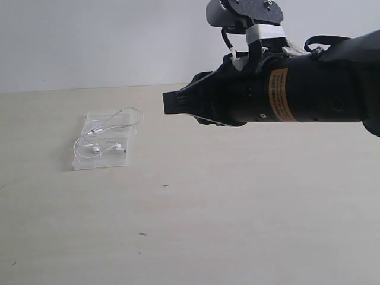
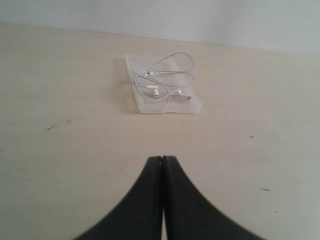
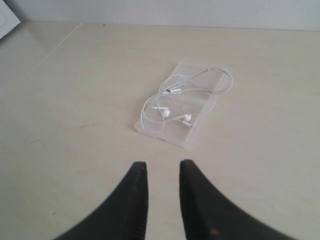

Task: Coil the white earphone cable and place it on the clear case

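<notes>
The clear case lies flat on the left of the table. The white earphone cable rests on top of it in loose loops, earbuds near the front end, one loop reaching past the far edge. My right gripper hovers high and to the right of the case, pointing towards it. In the right wrist view its jaws stand apart with nothing between them, short of the case and cable. My left gripper is shut and empty, well back from the case and cable.
The pale wooden tabletop carries only a few small dark specks. A white wall stands behind it. The right arm's black body fills the upper right of the exterior view. A white object sits at the table's far corner.
</notes>
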`<action>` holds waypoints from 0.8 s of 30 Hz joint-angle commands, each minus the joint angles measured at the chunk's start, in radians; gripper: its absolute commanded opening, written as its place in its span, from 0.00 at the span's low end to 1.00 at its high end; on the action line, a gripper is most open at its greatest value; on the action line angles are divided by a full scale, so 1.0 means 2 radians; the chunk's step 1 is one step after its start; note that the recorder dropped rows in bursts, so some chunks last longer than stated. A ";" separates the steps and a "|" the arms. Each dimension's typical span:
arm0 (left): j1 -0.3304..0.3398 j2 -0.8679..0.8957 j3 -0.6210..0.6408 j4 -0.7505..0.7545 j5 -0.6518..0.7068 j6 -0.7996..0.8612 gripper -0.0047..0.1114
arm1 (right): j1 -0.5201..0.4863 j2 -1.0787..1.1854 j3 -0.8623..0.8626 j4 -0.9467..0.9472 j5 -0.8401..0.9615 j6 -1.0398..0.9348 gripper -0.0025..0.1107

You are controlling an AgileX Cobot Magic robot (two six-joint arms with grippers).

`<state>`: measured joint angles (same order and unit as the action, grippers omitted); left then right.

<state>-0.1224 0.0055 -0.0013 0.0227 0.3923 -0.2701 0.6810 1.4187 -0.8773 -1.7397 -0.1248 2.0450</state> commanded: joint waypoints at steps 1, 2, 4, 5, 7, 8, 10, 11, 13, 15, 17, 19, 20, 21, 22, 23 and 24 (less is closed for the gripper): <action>-0.002 -0.003 0.001 0.010 -0.004 0.003 0.04 | -0.003 0.001 0.002 -0.002 0.002 -0.002 0.23; -0.002 -0.003 0.001 0.010 -0.004 0.003 0.04 | -0.003 0.001 0.002 -0.002 0.002 -0.002 0.23; 0.007 -0.003 0.001 0.012 -0.003 0.004 0.04 | -0.003 0.001 0.002 -0.002 0.002 -0.002 0.23; 0.028 -0.003 0.001 0.012 -0.003 0.005 0.04 | -0.003 0.001 0.002 -0.002 0.002 -0.002 0.23; 0.054 -0.003 0.001 0.012 -0.003 0.005 0.04 | -0.003 0.001 0.002 -0.002 0.002 -0.002 0.23; 0.057 -0.003 0.001 0.012 -0.003 0.005 0.04 | -0.003 0.001 0.002 -0.002 0.002 -0.002 0.23; 0.062 -0.003 0.001 0.012 -0.003 0.005 0.04 | -0.003 0.001 0.002 -0.002 0.002 -0.002 0.23; 0.062 -0.003 0.001 0.012 -0.003 0.005 0.04 | -0.003 0.001 0.002 -0.002 0.002 -0.002 0.23; 0.062 -0.003 0.001 0.012 -0.003 0.005 0.04 | -0.003 0.001 0.002 -0.002 0.002 -0.002 0.23; 0.062 -0.003 0.001 0.012 -0.003 0.005 0.04 | -0.003 0.001 0.002 -0.002 0.002 -0.002 0.23; 0.062 -0.003 0.001 0.012 -0.003 0.005 0.04 | -0.003 0.001 0.002 -0.002 0.002 -0.002 0.23; 0.062 -0.003 0.001 0.012 -0.003 0.005 0.04 | -0.003 0.001 0.002 -0.002 0.002 -0.002 0.23; 0.062 -0.003 0.001 0.012 -0.003 0.005 0.04 | -0.003 0.001 0.002 -0.002 0.002 -0.002 0.23; 0.062 -0.003 0.001 0.012 -0.003 0.005 0.04 | -0.003 0.001 0.002 -0.002 0.002 -0.002 0.23; 0.062 -0.003 0.001 0.012 -0.003 0.005 0.04 | -0.003 0.001 0.002 -0.002 0.002 -0.002 0.23; 0.062 -0.003 0.001 0.012 -0.003 0.005 0.04 | -0.003 0.001 0.002 -0.002 0.002 -0.002 0.23; 0.062 -0.003 0.001 0.012 -0.003 0.005 0.04 | -0.003 0.001 0.002 -0.002 0.002 -0.002 0.23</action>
<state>0.0000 0.0055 -0.0013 0.0424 0.3923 -0.2639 0.6810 1.4187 -0.8773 -1.7397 -0.1248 2.0450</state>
